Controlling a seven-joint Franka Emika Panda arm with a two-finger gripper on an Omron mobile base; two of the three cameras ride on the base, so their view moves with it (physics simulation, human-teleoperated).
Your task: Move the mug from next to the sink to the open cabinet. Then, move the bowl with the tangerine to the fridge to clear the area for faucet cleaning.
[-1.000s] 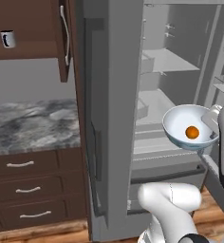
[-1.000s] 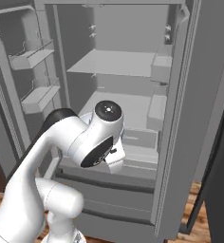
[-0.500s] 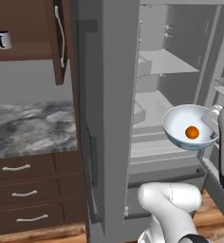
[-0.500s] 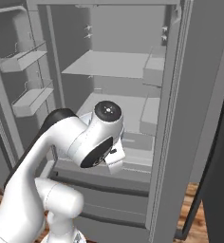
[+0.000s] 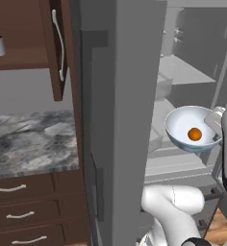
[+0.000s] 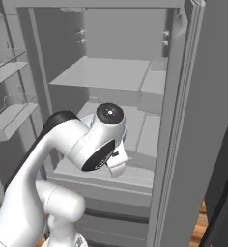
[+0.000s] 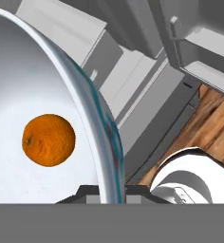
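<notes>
bowl (image 5: 180, 126) with tangerine (image 5: 195, 134), gripper-held

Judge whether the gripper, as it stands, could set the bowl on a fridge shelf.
Probably yes. The gripper is shut on the bowl rim, tangerine inside, held before the open fridge. The shelves ahead look bare and nothing stands between.
</notes>
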